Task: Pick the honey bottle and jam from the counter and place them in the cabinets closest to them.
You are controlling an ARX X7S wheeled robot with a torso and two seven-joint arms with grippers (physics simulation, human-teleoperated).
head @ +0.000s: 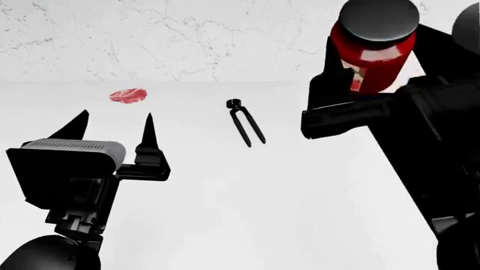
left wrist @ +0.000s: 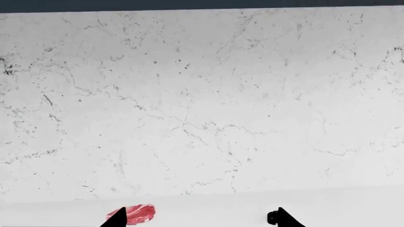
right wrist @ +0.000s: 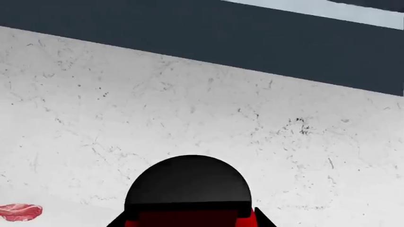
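Observation:
My right gripper (head: pixel 360 84) is shut on the jam (head: pixel 372 49), a squat red jar with a round black lid, and holds it upright high above the white counter (head: pixel 300 197). In the right wrist view the jar's black lid (right wrist: pixel 188 183) fills the space between the fingers. My left gripper (head: pixel 112 126) is open and empty above the counter at the left; its two dark fingertips (left wrist: pixel 117 218) show in the left wrist view. The honey bottle is out of view.
A pink-red slab of raw meat (head: pixel 127 95) lies at the counter's back left, also in the wrist views (left wrist: pixel 136 213) (right wrist: pixel 20 211). A black two-pronged utensil (head: pixel 245 122) lies mid-counter. A marbled white backsplash (head: pixel 188 39) rises behind, dark cabinet (right wrist: pixel 221 42) above it.

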